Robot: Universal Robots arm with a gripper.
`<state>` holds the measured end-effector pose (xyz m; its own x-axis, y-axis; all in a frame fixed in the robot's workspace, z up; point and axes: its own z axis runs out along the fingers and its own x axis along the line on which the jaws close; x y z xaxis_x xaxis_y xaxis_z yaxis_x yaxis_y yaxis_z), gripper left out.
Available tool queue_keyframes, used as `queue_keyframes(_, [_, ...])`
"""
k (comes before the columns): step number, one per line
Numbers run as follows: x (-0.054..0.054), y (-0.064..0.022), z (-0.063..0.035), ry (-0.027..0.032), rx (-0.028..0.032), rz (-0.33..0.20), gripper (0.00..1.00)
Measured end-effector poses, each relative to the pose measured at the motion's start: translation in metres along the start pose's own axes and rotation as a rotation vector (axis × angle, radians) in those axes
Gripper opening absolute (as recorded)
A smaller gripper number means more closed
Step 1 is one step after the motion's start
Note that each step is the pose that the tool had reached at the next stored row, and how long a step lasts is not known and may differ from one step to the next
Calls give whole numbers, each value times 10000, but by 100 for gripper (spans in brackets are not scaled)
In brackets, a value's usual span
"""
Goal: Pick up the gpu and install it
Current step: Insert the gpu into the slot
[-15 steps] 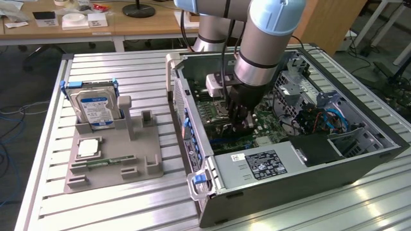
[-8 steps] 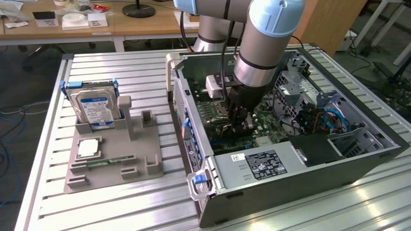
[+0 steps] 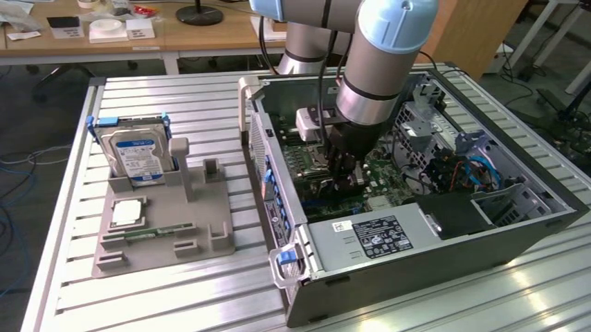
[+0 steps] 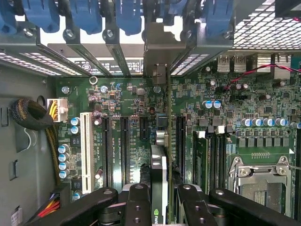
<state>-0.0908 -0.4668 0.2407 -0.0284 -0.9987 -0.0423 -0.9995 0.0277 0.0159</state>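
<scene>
Standing edge-on between the hand's [image 4: 160,207] fingers, the gpu [image 4: 158,174] meets the motherboard [image 4: 127,113].

A hard drive [image 3: 137,156] stands upright in a grey holder [image 3: 166,221] — beside the open computer case [image 3: 517,207].

The open computer case [image 3: 434,228] lies on its side toward the table's [image 3: 185,297] right edge in the exterior view. Toward the left edge sits a holder tray [image 3: 162,228], a hard drive [image 3: 137,155] upright at its far end. The arm [image 3: 383,62] reaches down into the case, above the motherboard [image 3: 392,183].
</scene>
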Motion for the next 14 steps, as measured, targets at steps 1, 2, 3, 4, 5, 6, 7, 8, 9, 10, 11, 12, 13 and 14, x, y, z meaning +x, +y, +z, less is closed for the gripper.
queue_keyframes(1, [0, 0, 0, 0, 0, 0, 27])
queue_keyframes(2, [0, 0, 0, 0, 0, 0, 27])
queue_keyframes(3, [0, 0, 0, 0, 0, -1, 27])
queue_keyframes(4, [-2, 1, 0, 0, 1, -1, 27])
queue_keyframes(5, [-4, 1, 0, 2, 0, 0, 27])
queue_keyframes(6, [-5, 2, 0, 3, 0, 1, 27])
queue_keyframes(7, [-8, 2, 0, 3, 0, 2, 27])
queue_keyframes(8, [-10, 2, 0, 2, -1, 2, 27])
queue_keyframes(9, [-10, 2, 0, 2, -1, 1, 27])
queue_keyframes(10, [-11, 4, 0, 1, 0, 2, 27])
queue_keyframes(11, [-12, 8, 1, 0, 2, 3, 27])
queue_keyframes(12, [-12, 14, 1, -2, 6, 2, 27])
queue_keyframes(13, [-12, 23, 2, -3, 13, 0, 27])
queue_keyframes(14, [-12, 31, 2, -2, 19, -1, 27])
